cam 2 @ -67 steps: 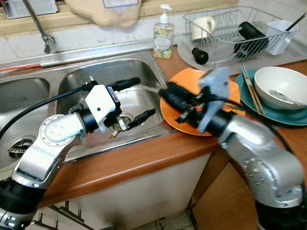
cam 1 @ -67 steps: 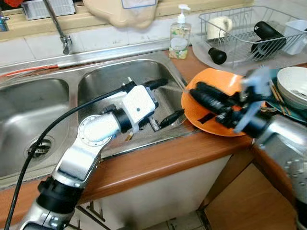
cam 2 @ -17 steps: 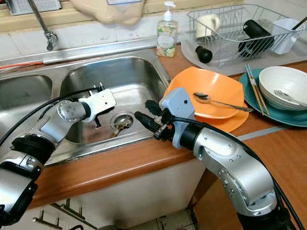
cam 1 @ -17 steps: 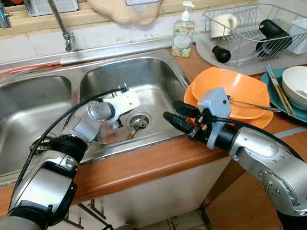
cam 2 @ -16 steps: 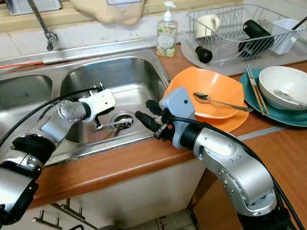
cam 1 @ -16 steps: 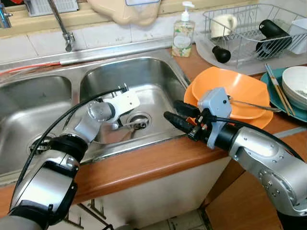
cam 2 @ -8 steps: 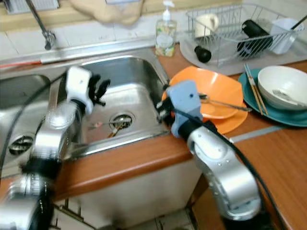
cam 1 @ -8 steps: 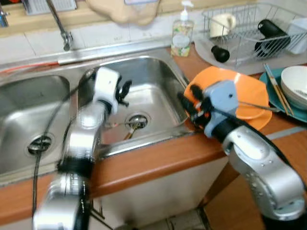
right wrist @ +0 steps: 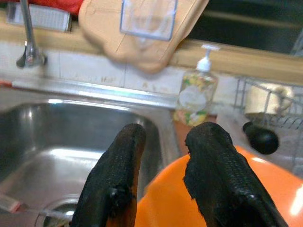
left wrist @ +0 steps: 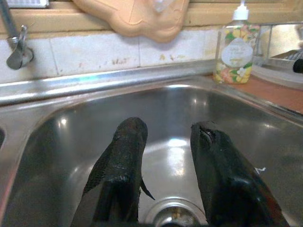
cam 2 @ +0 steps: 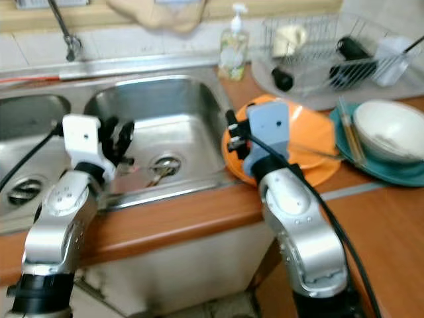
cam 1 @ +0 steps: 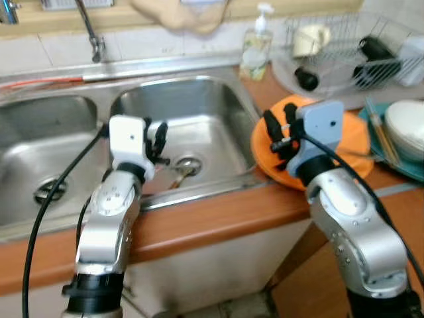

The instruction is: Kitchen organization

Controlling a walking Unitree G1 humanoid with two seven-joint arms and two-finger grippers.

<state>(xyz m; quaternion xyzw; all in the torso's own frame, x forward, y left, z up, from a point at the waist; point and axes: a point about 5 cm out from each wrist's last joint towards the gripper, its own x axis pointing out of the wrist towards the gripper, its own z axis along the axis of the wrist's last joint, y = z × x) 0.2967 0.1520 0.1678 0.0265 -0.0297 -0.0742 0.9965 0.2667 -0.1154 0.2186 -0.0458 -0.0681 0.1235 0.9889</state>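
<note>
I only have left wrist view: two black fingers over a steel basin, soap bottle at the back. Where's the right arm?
Observer: The right gripper is raised at the near left rim of the round orange plate, on the wooden counter right of the steel sink.
Operator: Anything on that plate?
Observer: A metal spoon lies across it, though it's blurred.
Operator: Holding anything?
Observer: No. In the right wrist view its black fingers stand apart with nothing between them.
Operator: What else is in my basin?
Observer: A slim utensil lies at the drain; too blurred to identify.
</note>
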